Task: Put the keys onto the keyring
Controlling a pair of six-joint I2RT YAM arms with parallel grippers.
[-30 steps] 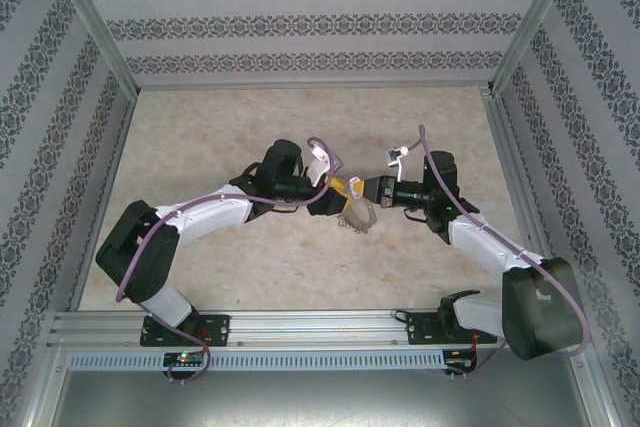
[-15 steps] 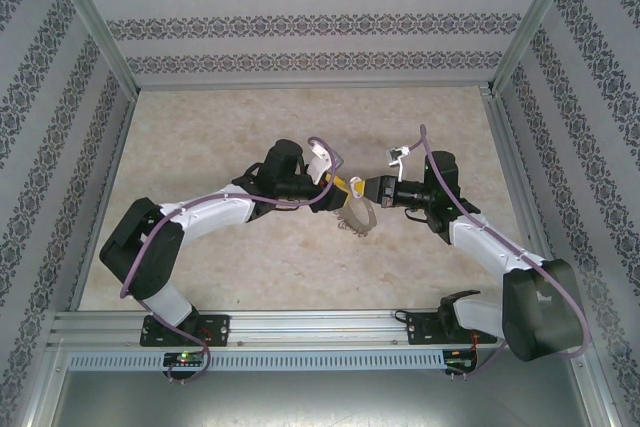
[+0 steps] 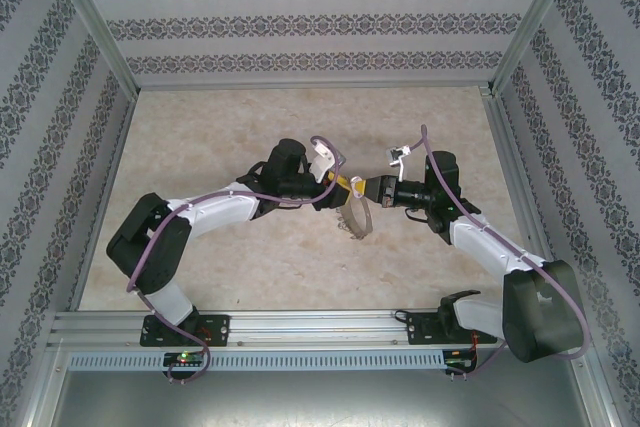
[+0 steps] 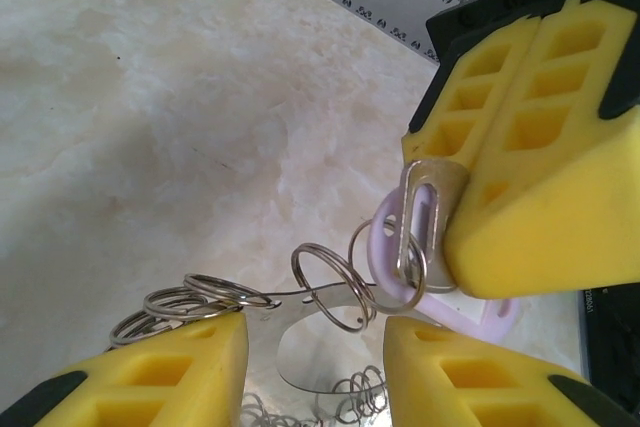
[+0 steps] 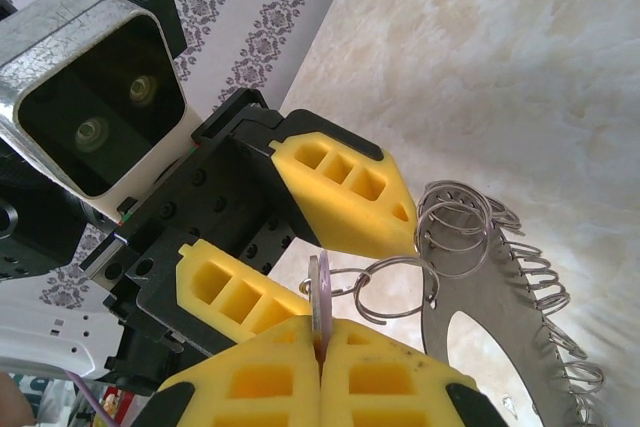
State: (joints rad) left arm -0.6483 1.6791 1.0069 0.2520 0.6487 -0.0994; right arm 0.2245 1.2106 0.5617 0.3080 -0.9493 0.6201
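My right gripper [image 3: 368,190] [image 5: 320,332] is shut on the small metal key [image 4: 418,217] and its lilac tag [image 4: 385,257], which poke edge-on out of its pads [image 5: 319,292]. From the key's own ring a split ring links down to the keyring [image 3: 354,217], a flat grey hoop [image 4: 300,312] [image 5: 450,277] fringed with silvery rings [image 4: 190,302]. The hoop hangs under the two grippers, above the table. My left gripper [image 3: 338,187] [image 4: 315,327] faces the right one, open, its yellow pads either side of the hoop's top edge. Whether a pad touches the hoop is unclear.
The pale marbled table top [image 3: 230,127] lies inside patterned walls [image 3: 300,22]. Both arms meet near its middle, gripper tips almost touching. An aluminium rail [image 3: 320,327] runs along the near edge.
The hoop has turned a little and hangs as an open oval under the grippers. The left arm's elbow has shifted to the right. The right arm has stayed put.
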